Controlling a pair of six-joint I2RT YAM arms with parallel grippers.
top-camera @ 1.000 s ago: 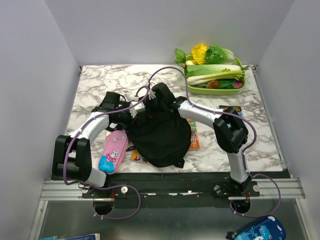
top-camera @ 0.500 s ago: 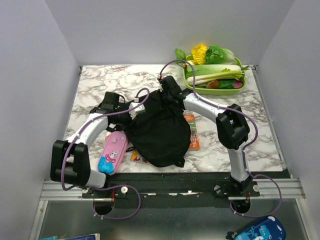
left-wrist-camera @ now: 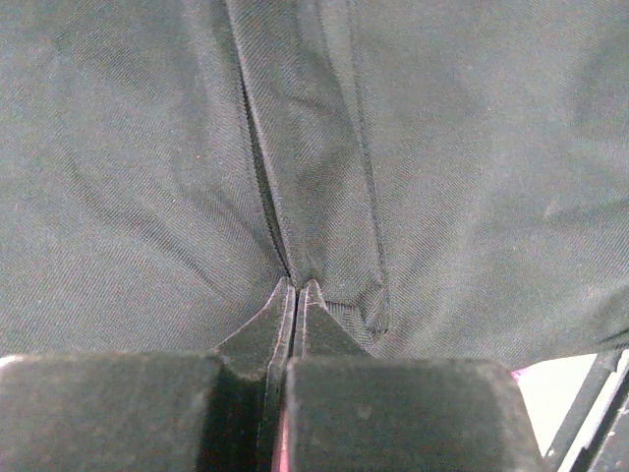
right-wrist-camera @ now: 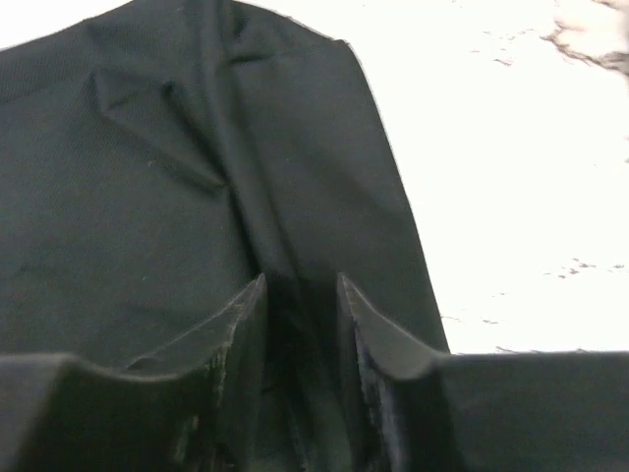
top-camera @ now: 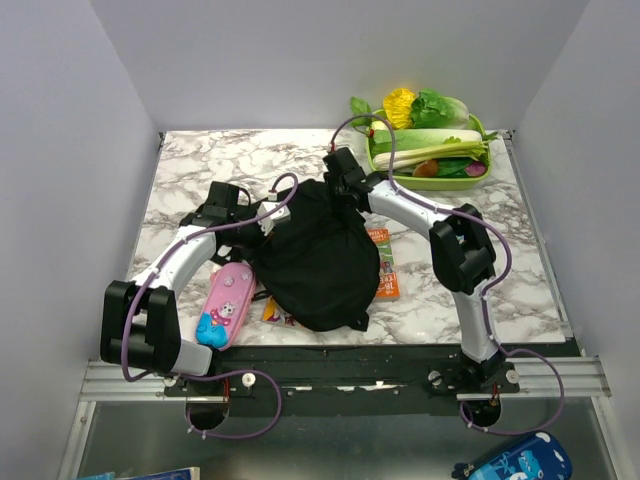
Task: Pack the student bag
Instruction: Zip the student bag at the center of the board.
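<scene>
student bag (top-camera: 315,265): centre of the table (top-camera: 200,165), toward its near edge, between the 2 arms.
left gripper (left-wrist-camera: 295,295): tips together, pinching a fold on the bag's left side.
right gripper (right-wrist-camera: 300,305): fingers slightly apart at the bag's far edge.
pink pencil case (top-camera: 226,303): just left of the bag.

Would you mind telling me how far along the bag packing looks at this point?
Nothing is visibly packed: the pink pencil case and the orange book lie outside the student bag. In hand: the left gripper pinches a fold of the bag's fabric; the right gripper, jaws slightly apart, sits at its far edge. Left: open the bag and load the items.
</scene>
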